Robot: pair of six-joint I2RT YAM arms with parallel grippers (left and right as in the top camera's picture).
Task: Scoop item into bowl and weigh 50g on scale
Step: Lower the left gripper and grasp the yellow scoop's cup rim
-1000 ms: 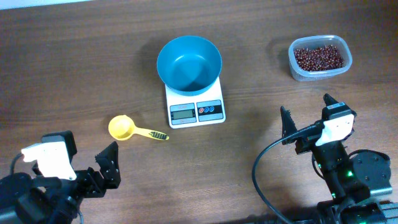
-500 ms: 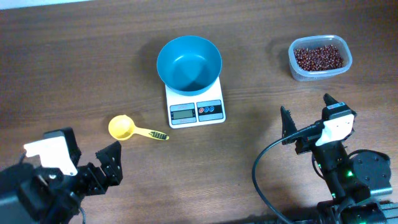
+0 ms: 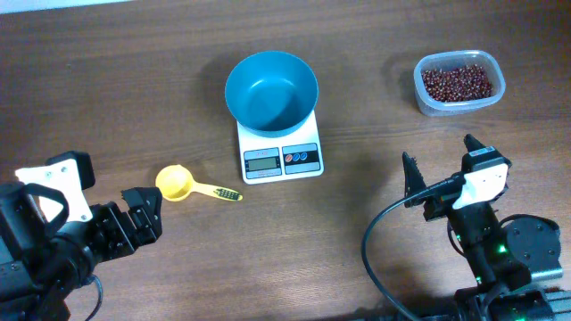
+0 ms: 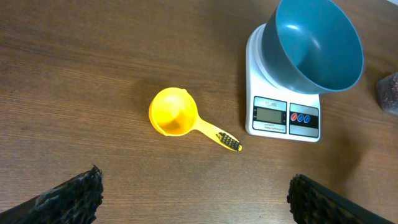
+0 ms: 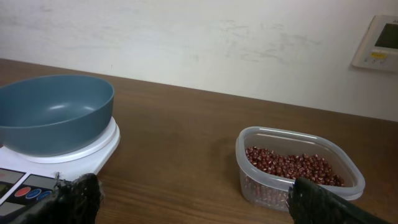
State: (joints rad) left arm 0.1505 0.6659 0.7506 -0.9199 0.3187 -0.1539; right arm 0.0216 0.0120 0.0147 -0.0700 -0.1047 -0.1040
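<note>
The teal-blue bowl (image 3: 271,91) sits empty on the white scale (image 3: 280,157) at the table's middle; both also show in the left wrist view, the bowl (image 4: 311,46) on the scale (image 4: 283,115), and in the right wrist view, the bowl (image 5: 53,115) on the scale (image 5: 99,146). The red-brown beans (image 3: 457,82) (image 5: 289,167) lie in a clear tub (image 3: 426,98) at the far right. A yellow scoop (image 3: 175,184) (image 4: 174,113) lies left of the scale. My left gripper (image 3: 143,223) (image 4: 196,196) is open and empty, just left of the scoop. My right gripper (image 3: 439,169) (image 5: 193,196) is open and empty, near the tub.
The clear tub (image 5: 298,190) stands close in front of my right gripper's right finger. A pale wall with a wall controller (image 5: 379,42) rises behind the table's far edge. Bare wooden tabletop (image 3: 357,232) lies between the two arms.
My left arm has turned a little, bringing its open gripper closer to the yellow scoop. The right arm has not moved.
</note>
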